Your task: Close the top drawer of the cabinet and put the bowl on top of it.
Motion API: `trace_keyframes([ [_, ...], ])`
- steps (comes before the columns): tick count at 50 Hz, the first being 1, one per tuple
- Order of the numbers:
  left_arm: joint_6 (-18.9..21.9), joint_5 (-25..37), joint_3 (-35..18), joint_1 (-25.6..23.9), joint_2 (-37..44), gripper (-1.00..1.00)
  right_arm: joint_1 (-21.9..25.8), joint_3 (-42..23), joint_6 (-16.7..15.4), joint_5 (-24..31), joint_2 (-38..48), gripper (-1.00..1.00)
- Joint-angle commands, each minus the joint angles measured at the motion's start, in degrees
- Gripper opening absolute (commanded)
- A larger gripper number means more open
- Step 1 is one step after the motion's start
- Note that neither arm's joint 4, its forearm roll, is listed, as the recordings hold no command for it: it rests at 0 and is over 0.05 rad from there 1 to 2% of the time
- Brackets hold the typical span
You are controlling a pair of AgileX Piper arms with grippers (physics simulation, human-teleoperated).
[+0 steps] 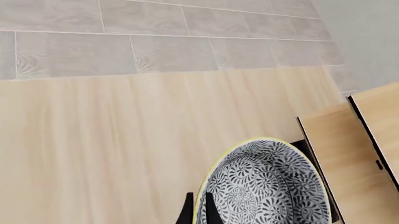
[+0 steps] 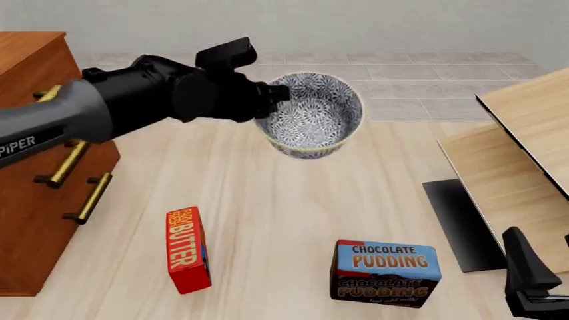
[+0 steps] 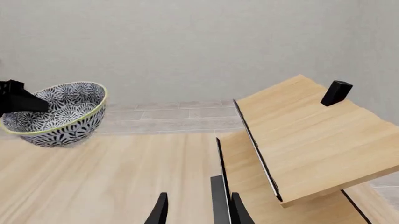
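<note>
The bowl (image 2: 311, 115), blue-grey and white patterned with a pale yellow rim, hangs tilted in the air above the table's far middle. My left gripper (image 2: 269, 95) is shut on its rim; in the left wrist view the fingertips (image 1: 209, 211) pinch the bowl (image 1: 265, 186) wall. The reddish-brown cabinet (image 2: 26, 60) stands at the far left, with brass handles (image 2: 69, 162) on its front. Its top drawer (image 2: 46, 94) is mostly hidden behind my left arm, so I cannot tell how far it is out. My right gripper (image 3: 198, 212) is open and empty, low at the front right (image 2: 531, 280).
A red butter box (image 2: 186, 250) and a chocolate pudding box (image 2: 387, 273) stand on the light-wood table (image 2: 266, 200) near the front. Pale wooden furniture (image 2: 524, 147) with a black base plate (image 2: 458, 223) fills the right side.
</note>
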Motion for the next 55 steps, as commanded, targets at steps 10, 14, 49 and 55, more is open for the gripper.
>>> trace_keyframes([
  [10,0.6,16.4,-10.1,6.5,-8.1,-1.0,0.2,0.0,-0.5,0.1,0.0,1.0],
  [14,-0.2,19.4,-10.9,10.3,-8.9,-1.0,0.2,0.0,-0.5,0.2,0.0,1.0],
  [49,-6.3,39.9,-27.3,24.9,-9.9,-1.0,0.5,0.0,-1.2,0.4,0.0,1.0],
  [55,-7.7,41.3,-26.0,28.3,-11.8,-1.0,0.5,0.0,-1.2,0.4,0.0,1.0],
])
